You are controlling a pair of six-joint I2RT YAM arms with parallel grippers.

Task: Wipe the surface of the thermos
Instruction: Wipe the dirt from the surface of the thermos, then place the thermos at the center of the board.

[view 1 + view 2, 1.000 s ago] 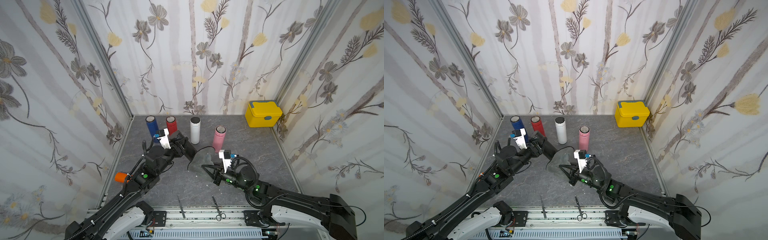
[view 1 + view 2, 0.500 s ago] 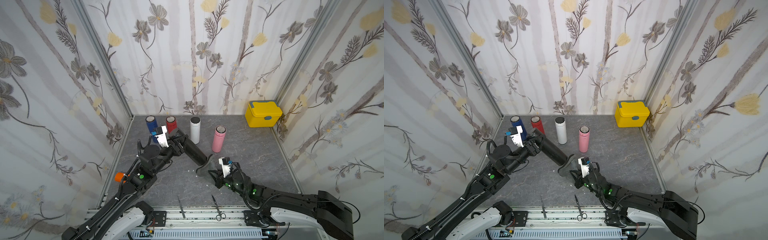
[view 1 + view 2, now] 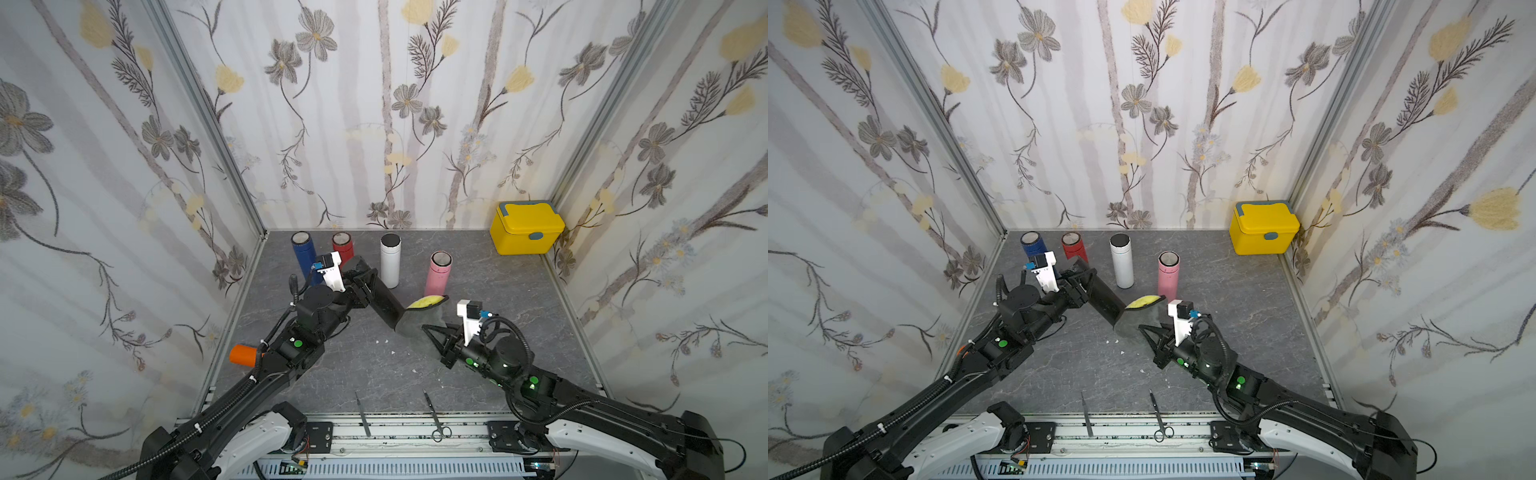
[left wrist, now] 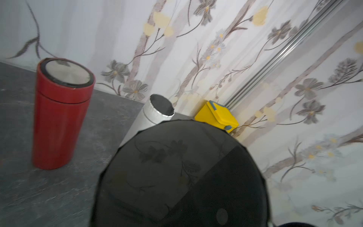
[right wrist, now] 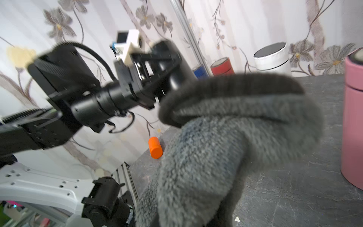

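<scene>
Draping grey cloth [image 3: 419,323] hides one end of black thermos [image 3: 384,301].

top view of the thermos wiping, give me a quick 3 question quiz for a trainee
1. True or false: the left gripper holds the black thermos tilted.
2. What does the right gripper grip? A a brush; B a grey cloth; C nothing.
3. How many thermoses stand upright at the back?

Key
1. True.
2. B: it is shut on the grey cloth, which touches the black thermos's lower end.
3. Four: blue thermos, red thermos, white thermos, pink thermos.
</scene>
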